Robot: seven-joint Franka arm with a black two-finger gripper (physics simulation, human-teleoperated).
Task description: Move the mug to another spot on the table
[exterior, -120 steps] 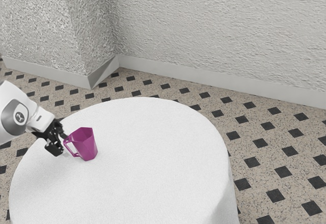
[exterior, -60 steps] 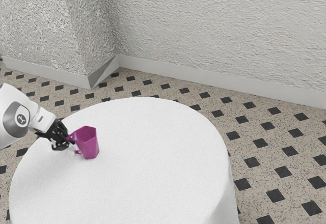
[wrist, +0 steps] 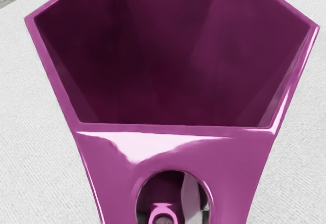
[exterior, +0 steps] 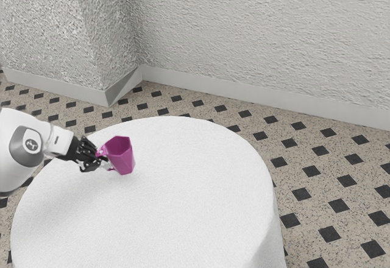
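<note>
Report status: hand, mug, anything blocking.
Hand shut on mug by its handle. Mug empty, at table's side toward exterior view's left. No obstruction seen.

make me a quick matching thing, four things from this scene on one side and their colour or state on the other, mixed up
Things:
1. mug
2. claw
3. table
4. floor

Descriptions:
a. white, round
b. black, closed on a handle
c. magenta, gripped at its handle
d. speckled tan with dark diamonds

Pairs: 1-c, 2-b, 3-a, 4-d
</note>
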